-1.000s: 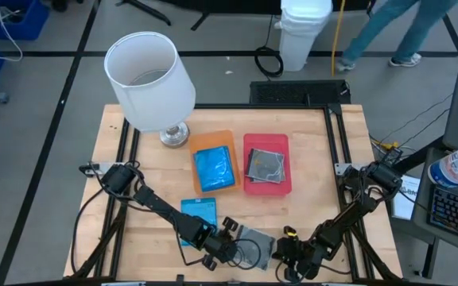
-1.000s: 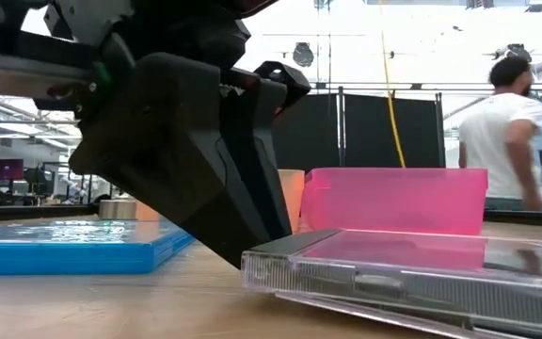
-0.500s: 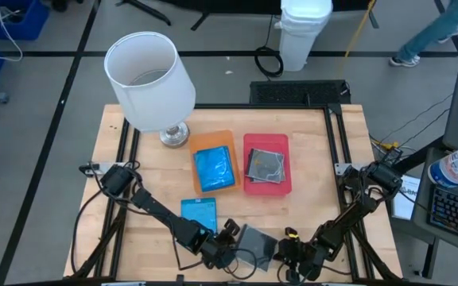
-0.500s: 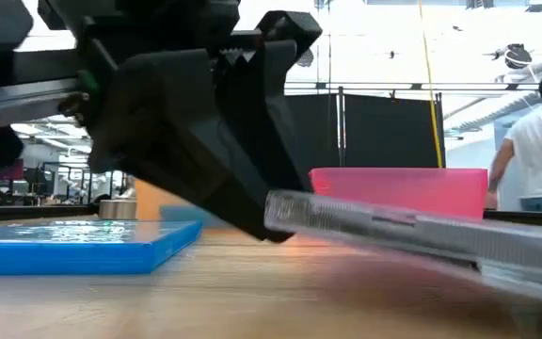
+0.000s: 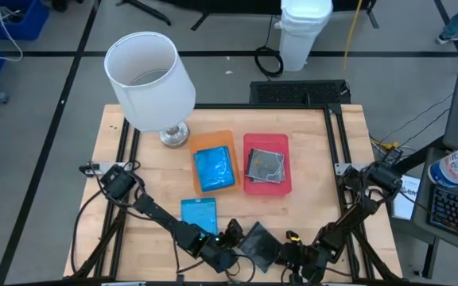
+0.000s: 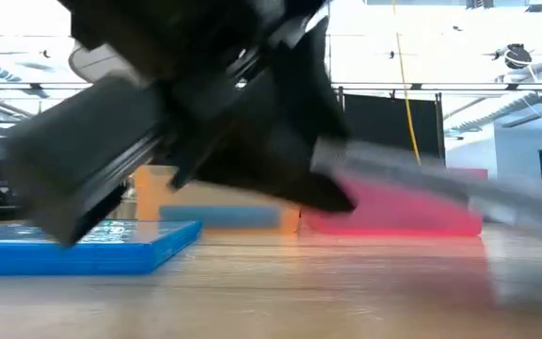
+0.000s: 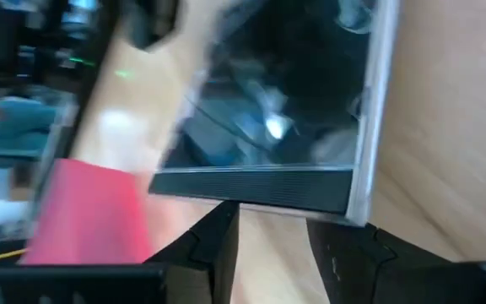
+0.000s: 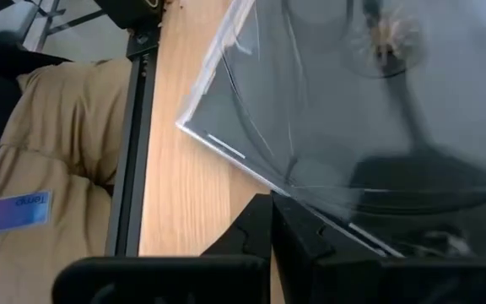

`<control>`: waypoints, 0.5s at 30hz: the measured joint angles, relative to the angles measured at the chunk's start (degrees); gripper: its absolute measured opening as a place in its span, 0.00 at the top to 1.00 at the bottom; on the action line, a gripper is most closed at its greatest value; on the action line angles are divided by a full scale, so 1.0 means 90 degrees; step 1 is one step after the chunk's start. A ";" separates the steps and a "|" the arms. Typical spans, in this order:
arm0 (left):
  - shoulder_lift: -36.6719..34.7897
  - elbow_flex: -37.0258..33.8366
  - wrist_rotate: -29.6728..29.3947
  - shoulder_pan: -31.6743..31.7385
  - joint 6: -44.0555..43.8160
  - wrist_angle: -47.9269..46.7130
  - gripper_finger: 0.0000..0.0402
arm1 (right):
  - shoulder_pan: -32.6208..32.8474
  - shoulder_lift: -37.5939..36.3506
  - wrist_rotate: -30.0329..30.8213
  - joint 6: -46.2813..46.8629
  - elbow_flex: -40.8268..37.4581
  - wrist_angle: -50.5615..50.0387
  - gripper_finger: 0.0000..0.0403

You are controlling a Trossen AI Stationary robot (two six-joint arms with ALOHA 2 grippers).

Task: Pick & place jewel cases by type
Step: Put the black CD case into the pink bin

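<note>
Case (image 5: 256, 243) of clear, dark-backed plastic sat tilted at the table's (image 5: 316, 151) near edge, between both grippers. The right gripper (image 5: 291, 253), jaws pressed together, pinched one edge; the left gripper (image 5: 227, 245) stood just beside it, jaws parted. Handover seemed underway, with the red tray (image 5: 267, 163) next.

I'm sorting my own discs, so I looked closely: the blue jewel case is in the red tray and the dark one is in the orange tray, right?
Swapped. The high view shows the blue jewel case in the orange tray, and the dark jewel case in the red tray.
</note>
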 joint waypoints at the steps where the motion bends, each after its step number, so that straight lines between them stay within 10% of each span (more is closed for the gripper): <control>1: 0.0000 0.0001 -0.0112 -0.0001 0.0014 0.0146 0.63 | 0.0013 0.0003 0.0014 -0.0046 0.0000 0.0035 1.00; 15: -0.0030 0.0054 -0.0096 -0.0140 0.1107 0.1204 0.55 | 0.0015 0.0017 0.0114 -0.0136 0.0000 0.0157 1.00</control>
